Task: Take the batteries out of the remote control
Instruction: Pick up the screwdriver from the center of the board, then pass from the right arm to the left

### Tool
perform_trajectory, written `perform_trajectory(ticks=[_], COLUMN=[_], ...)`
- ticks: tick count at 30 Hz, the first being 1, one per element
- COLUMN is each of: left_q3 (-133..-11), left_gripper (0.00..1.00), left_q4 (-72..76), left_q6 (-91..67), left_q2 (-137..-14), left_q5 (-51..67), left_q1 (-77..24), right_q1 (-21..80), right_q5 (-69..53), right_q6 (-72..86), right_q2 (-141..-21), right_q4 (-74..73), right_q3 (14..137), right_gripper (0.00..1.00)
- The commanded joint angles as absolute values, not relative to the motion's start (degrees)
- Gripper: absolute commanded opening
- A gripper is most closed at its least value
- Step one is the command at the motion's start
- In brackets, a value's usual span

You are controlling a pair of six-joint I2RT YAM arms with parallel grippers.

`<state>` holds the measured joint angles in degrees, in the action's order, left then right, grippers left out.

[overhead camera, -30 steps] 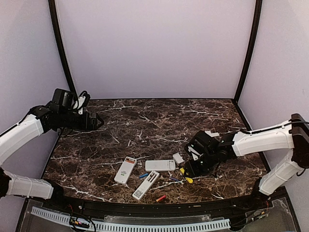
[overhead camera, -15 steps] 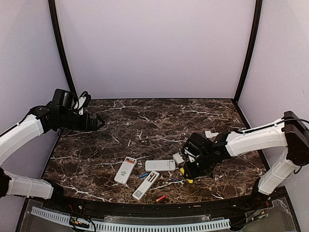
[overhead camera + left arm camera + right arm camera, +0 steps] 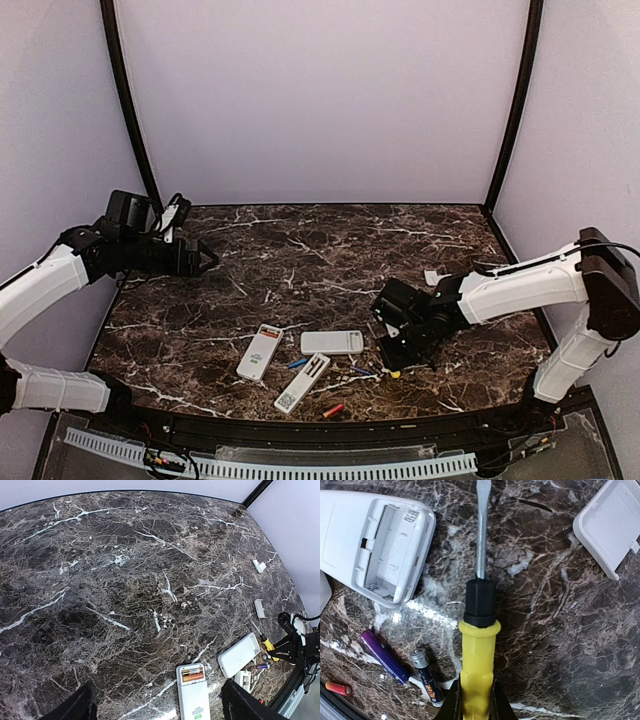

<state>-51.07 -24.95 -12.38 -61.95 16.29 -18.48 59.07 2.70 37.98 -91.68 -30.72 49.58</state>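
Note:
Three white remote controls lie near the table's front: one with two orange batteries in its open bay, one with an empty bay, and one lower down. Loose batteries lie around them: a purple one, a black one and a red one. My right gripper is shut on the yellow handle of a screwdriver, whose blade points past the empty remote. My left gripper hovers open, high over the table's left, holding nothing.
A white battery cover lies right of the screwdriver blade. Two more small covers rest toward the right side of the table. Black frame posts and purple walls close in the marble table.
My right gripper has shut on the screwdriver's handle. My left gripper has barely moved.

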Motion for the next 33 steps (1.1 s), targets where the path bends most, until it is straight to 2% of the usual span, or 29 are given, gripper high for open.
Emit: perform_trajectory(ticks=[1, 7, 8, 13, 23, 30, 33], left_q3=[-48.4, -41.5, -40.6, -40.0, -40.8, -42.5, -42.5], left_gripper=[0.82, 0.79, 0.79, 0.79, 0.78, 0.79, 0.75], left_q4=[-22.3, -12.5, -9.6, -3.8, 9.3, 9.9, 11.4], left_q6=[-15.5, -26.8, -30.8, -39.2, -49.2, -50.4, -51.3], left_q2=[-59.7, -57.2, -57.2, -57.2, -59.9, -65.3, -66.2], left_q5=[19.9, 20.7, 19.1, 18.4, 20.5, 19.2, 19.8], left_q1=[-18.5, -25.3, -30.0, -37.6, -46.4, -48.7, -48.9], right_q1=[60.0, 60.6, 60.6, 60.7, 62.7, 65.7, 66.9], right_q5=[3.7, 1.1, -1.4, -8.9, -14.3, -7.9, -7.1], right_q6=[37.2, 34.5, 31.9, 27.3, 21.5, 18.8, 18.0], right_q2=[-89.3, -78.2, -72.4, -67.6, -73.7, -80.2, -82.4], right_q4=[-33.0, -34.7, -32.4, -22.8, -15.1, -15.8, -15.8], right_q3=[50.6, 48.9, 48.7, 48.7, 53.7, 59.4, 60.8], right_gripper=[0.0, 0.0, 0.0, 0.0, 0.0, 0.0, 0.0])
